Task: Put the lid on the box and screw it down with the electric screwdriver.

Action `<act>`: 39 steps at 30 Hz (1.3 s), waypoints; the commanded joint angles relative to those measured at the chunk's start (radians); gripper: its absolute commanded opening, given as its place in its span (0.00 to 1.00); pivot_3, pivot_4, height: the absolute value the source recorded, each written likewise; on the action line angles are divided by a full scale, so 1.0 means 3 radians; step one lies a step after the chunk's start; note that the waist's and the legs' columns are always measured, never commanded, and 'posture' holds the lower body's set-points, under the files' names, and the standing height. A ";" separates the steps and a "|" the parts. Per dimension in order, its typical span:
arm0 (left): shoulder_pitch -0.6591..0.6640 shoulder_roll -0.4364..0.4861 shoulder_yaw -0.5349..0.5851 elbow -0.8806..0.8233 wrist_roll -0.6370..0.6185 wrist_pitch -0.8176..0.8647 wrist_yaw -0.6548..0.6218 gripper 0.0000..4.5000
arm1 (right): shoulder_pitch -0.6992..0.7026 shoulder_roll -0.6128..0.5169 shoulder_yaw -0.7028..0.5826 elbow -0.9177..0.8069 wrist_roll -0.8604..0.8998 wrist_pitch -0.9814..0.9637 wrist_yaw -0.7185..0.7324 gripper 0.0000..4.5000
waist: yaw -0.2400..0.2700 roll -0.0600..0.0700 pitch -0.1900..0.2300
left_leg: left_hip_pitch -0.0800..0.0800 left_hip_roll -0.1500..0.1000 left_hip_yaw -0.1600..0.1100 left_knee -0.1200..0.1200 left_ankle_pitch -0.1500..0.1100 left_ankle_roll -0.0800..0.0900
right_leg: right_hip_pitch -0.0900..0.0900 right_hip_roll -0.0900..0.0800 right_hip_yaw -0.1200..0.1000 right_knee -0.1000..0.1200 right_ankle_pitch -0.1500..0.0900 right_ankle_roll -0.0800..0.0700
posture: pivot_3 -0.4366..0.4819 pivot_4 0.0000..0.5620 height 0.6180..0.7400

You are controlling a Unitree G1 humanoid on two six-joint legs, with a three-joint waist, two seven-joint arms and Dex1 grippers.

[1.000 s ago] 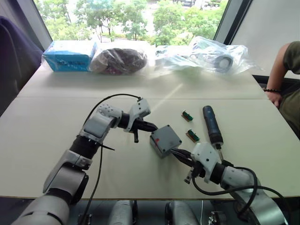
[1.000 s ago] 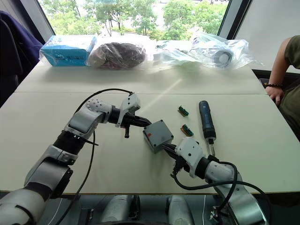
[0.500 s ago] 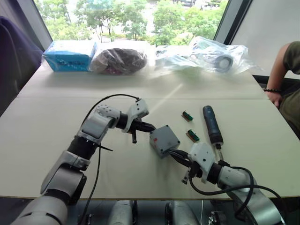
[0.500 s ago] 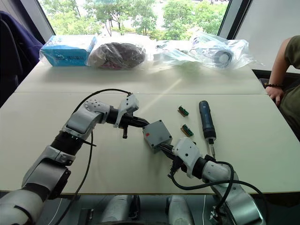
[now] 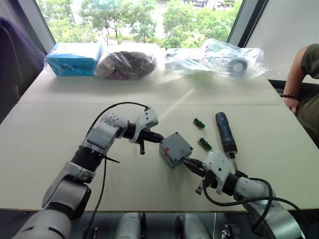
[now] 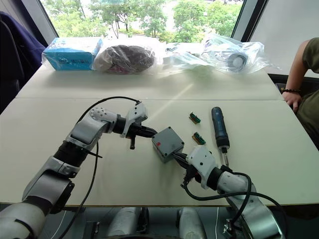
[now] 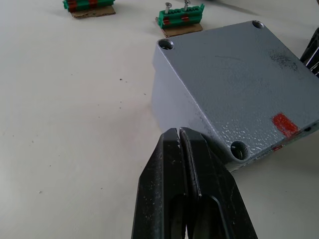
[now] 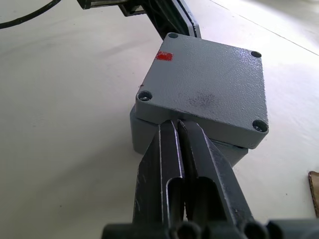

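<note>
Pressed flat together, the left gripper's (image 7: 178,133) two black fingers hold nothing, their tips right at one corner of the lid (image 7: 234,79). On the opposite side, the right gripper's (image 8: 178,124) fingers are likewise closed on nothing, tips against the lid's near edge. That lid sits on the box (image 8: 144,130) twisted out of line, so a box corner juts out beneath it beside the right fingertips. A red mark (image 8: 164,56) shows on the lid's top near the left fingers. Beyond the right gripper, the electric screwdriver (image 5: 224,131) lies flat on the table (image 5: 45,134), with two small green parts (image 5: 202,133) between it and the box.
</note>
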 commanded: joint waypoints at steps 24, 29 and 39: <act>-0.0089 -0.0004 0.0018 0.0109 0.0083 -0.0201 0.0027 0.00 | 0.0027 -0.0030 -0.0004 -0.0149 0.0082 -0.0033 0.0005 0.02 | 0.0001 0.0000 0.0000 | 0.0000 0.0000 0.0000 0.0000 0.0000 0.0000 | 0.0000 0.0000 0.0000 0.0000 0.0000 0.0000 | 0.48 0.27 1.00; -0.0218 -0.0054 0.0105 0.0361 0.0084 -0.0304 0.0133 0.00 | 0.0094 -0.0096 -0.0095 -0.0128 0.0093 -0.0021 0.0032 0.02 | 0.0002 0.0000 0.0000 | -0.0001 0.0000 0.0000 0.0000 0.0000 0.0000 | -0.0001 0.0000 0.0000 0.0000 0.0000 0.0000 | 0.48 0.27 1.00; -0.0177 -0.0153 0.0134 0.0264 -0.0004 -0.0217 0.0150 0.00 | 0.0086 -0.0140 -0.0085 -0.0071 0.0083 -0.0014 0.0023 0.02 | -0.0002 0.0000 0.0000 | -0.0001 0.0000 0.0000 0.0000 0.0000 0.0000 | -0.0001 0.0000 0.0000 0.0000 0.0000 0.0000 | 0.48 0.27 1.00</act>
